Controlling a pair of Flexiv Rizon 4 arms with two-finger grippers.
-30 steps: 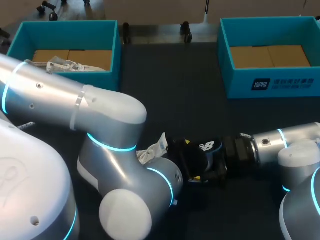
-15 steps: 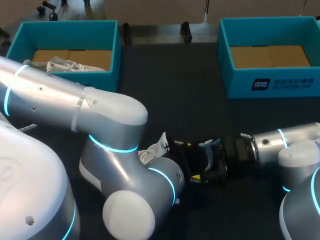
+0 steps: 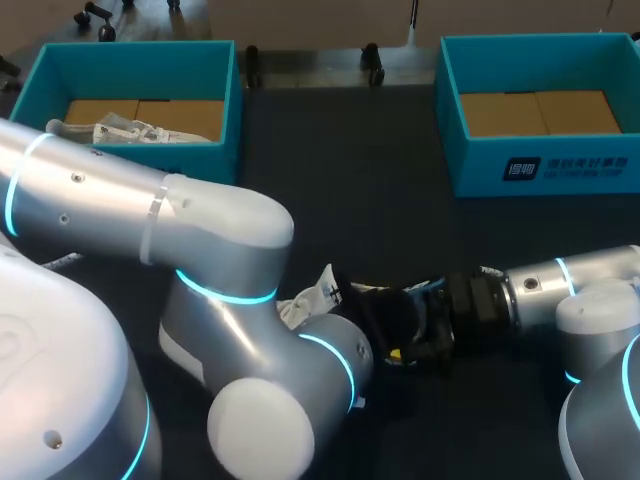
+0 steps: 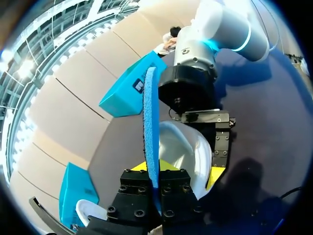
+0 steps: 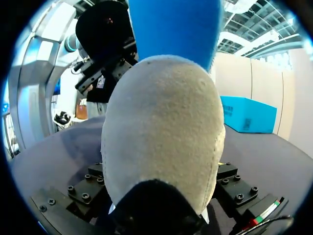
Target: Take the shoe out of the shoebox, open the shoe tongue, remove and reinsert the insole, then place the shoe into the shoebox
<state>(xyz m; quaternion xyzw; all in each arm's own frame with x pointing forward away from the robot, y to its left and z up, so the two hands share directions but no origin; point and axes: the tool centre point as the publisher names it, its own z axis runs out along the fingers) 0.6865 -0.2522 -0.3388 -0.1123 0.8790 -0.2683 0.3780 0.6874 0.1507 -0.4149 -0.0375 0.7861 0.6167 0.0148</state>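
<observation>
Clerk: Item one, dark table (image 3: 350,180). Items two and three, teal cardboard shoeboxes: the left shoebox (image 3: 215,100) holds a spare white shoe (image 3: 130,130); the right shoebox (image 3: 470,160) shows only its brown floor.

Checker: And the working shoe?

Clerk: Item four, pale grey and black sports shoe (image 5: 161,137), between the two arms, well apart from both boxes, clamped at the heel end by the right gripper (image 5: 161,191). Item five, blue foam insole (image 4: 149,127), standing up out of the shoe, pinched edge-on by the left gripper (image 4: 152,183).

Checker: Step in hand?

Clerk: Insole work, by the look; whether it is leaving or returning cannot be told. The next move calls for the right gripper to hold firm while the left travels along the shoe's length without bending the insole.
</observation>
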